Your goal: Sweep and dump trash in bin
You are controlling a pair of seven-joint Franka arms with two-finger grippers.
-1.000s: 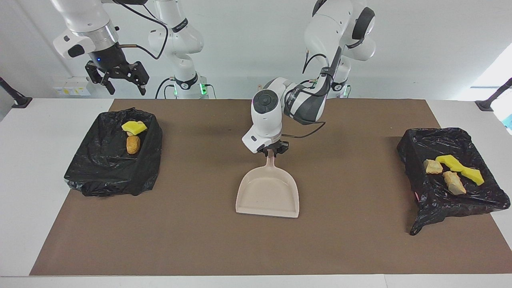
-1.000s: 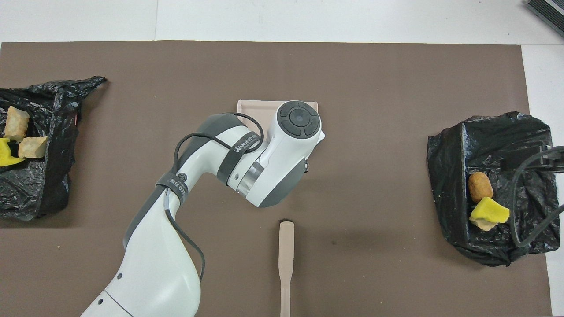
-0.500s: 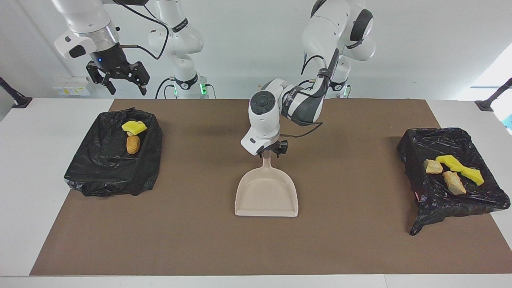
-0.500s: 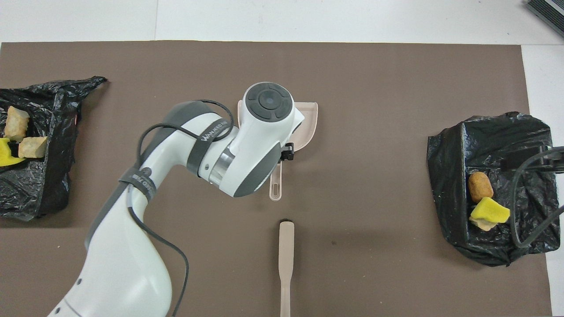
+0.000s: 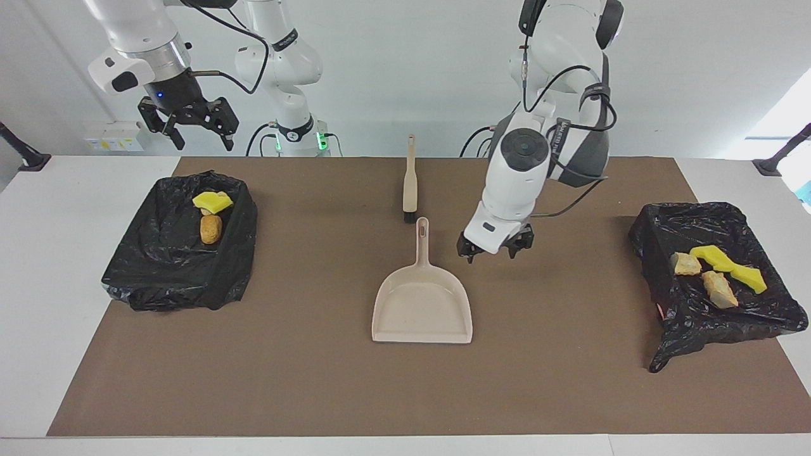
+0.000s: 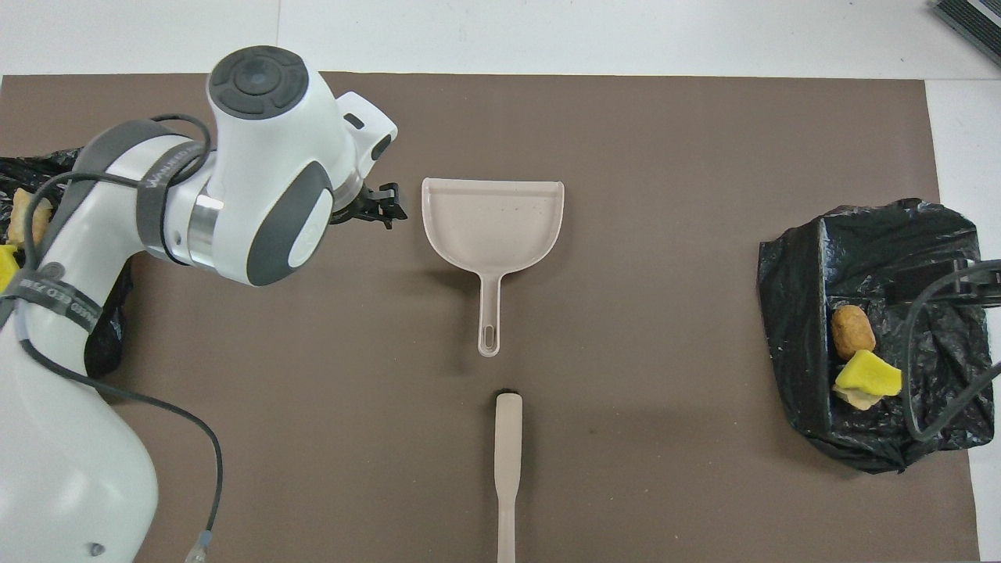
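One legible marking: a dark strap (image 6: 164, 205) around the left arm, upper left of the overhead view, apparently reading "WANJEED". Remaining strap print illegible.

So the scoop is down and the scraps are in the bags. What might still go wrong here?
The bag toward the left arm's end sags open, its scraps near the low edge, so a bump may spill them. The left end effector, open, hangs raised beside the dustpan and may clip its handle if lowered. The right end effector waits over the other bag.
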